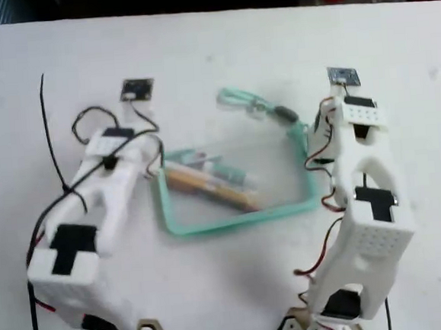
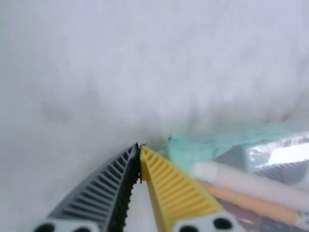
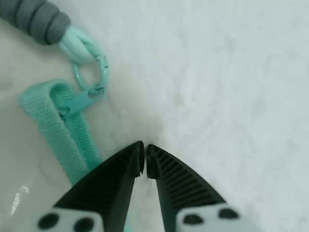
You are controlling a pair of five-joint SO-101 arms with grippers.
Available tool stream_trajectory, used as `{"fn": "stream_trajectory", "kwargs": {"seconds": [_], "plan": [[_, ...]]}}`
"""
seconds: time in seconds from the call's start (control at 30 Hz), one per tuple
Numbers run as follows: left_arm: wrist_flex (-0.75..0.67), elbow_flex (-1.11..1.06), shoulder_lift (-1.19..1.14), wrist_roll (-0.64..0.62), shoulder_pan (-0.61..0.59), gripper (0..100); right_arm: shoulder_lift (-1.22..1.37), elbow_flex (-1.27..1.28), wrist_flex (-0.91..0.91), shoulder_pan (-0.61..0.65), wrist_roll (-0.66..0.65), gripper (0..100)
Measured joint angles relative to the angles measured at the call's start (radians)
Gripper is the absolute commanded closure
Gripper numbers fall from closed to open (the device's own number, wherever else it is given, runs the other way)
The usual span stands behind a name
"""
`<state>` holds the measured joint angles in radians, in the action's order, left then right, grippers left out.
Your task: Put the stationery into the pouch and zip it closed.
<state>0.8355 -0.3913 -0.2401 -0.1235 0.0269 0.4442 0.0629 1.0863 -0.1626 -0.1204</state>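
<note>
The clear plastic pouch with mint-green fabric trim [image 1: 233,222] has its left end beside the white left arm [image 1: 104,189] and its right end beside the white right arm [image 1: 371,229]. Inside it, the orange pencil-like stick [image 1: 207,189] blurs into its neighbours. The grey wrapped cord [image 3: 34,17] is cut off at the picture's corner.

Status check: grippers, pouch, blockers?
Left gripper shut, empty, at pouch corner. Right gripper shut, empty, beside strap clip. Stationery inside pouch; zip state unclear.

No text, label, number or sign is being made out anywhere; nothing legible is being carried by pouch [image 1: 233,224] or stationery [image 1: 207,185].
</note>
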Motion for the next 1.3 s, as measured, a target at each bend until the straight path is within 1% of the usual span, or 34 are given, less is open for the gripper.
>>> {"fn": "stream_trajectory", "kwargs": {"seconds": [0.17,0.3,0.5,0.6,0.73,0.83,0.97,1.1,1.23,1.3], "plan": [[0.0,0.101,-0.074,0.0,0.044,98,0.0,0.002,0.0,-0.005,0.0,98.1],[0.005,0.233,-0.172,0.002,0.061,98,-0.002,0.012,-0.009,-0.009,0.0,98.1],[0.129,0.413,-0.265,0.002,0.06,98,-0.002,0.014,-0.012,-0.008,0.0,98.1],[0.15,0.471,-0.272,0.002,0.058,98,-0.002,0.014,-0.017,0.011,-0.003,98.1],[0.189,0.516,-0.272,0.002,0.06,98,-0.012,0.034,-0.029,0.034,-0.095,98.1],[0.224,0.52,-0.272,0.002,0.058,98,-0.012,0.034,-0.031,0.043,-0.114,98.1],[0.301,0.526,-0.273,0.002,0.014,98,-0.012,0.037,-0.037,0.049,-0.123,98.1],[0.387,0.592,-0.258,0.002,-0.084,98,-0.015,0.038,-0.038,0.06,-0.123,98.1],[0.5,0.684,-0.17,0.0,-0.163,98,-0.015,0.038,-0.038,0.064,-0.123,98.1],[0.566,0.732,-0.107,0.0,-0.183,98,-0.015,0.038,-0.038,0.069,-0.123,98.1]]}}
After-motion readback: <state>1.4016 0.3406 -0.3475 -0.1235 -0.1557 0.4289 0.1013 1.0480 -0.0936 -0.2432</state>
